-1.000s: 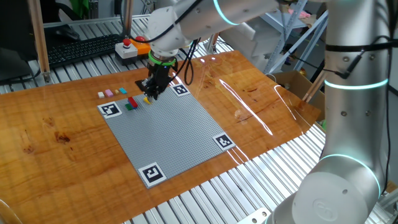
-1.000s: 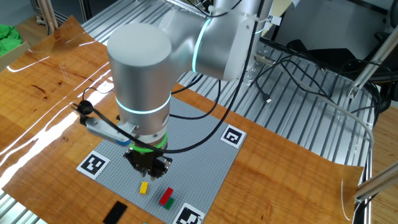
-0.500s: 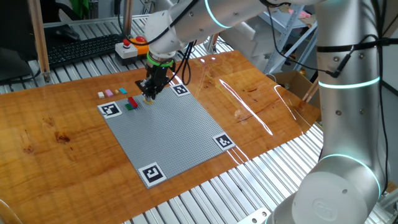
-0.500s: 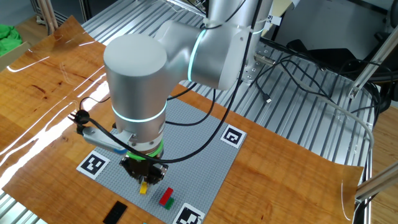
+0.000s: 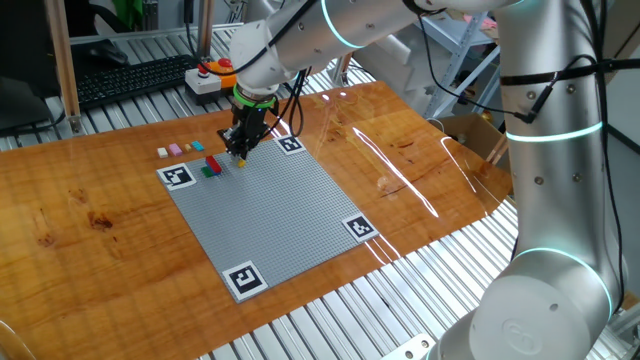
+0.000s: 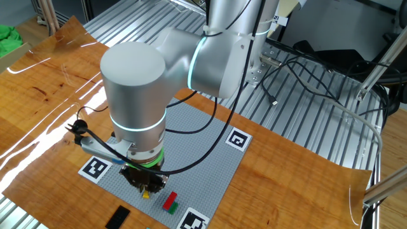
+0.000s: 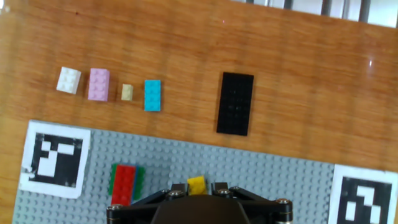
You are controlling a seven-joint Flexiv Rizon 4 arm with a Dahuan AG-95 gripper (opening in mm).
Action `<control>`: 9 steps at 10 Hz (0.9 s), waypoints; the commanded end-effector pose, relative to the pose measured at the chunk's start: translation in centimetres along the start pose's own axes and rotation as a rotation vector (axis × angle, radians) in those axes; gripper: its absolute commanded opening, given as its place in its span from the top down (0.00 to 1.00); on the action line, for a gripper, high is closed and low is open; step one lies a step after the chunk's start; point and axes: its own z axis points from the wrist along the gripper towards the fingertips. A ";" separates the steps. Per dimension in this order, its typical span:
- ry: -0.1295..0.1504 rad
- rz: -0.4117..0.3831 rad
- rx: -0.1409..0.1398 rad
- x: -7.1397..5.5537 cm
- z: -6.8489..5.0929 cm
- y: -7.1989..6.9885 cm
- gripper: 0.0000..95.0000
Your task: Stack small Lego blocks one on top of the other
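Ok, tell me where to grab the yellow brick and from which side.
Grip the yellow brick across its two opposite side walls, coming straight down from above. It lies flat, studs up, on the grey baseplate, standing clear of the red brick, and the gripper already hangs right over it.

The gripper (image 7: 198,188) stood low over the yellow block (image 7: 198,183) on the baseplate (image 7: 280,177). Just beside it on one side stood the red-on-green stack (image 7: 124,184), leaving a narrow gap. The other side was bare studs up to a marker tag (image 7: 367,196). Beyond the plate's edge lay a row of blocks (image 7: 109,86) and a black plate (image 7: 236,103), well apart.
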 end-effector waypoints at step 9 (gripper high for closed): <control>0.005 -0.009 0.011 0.1 0.4 0.0 1.00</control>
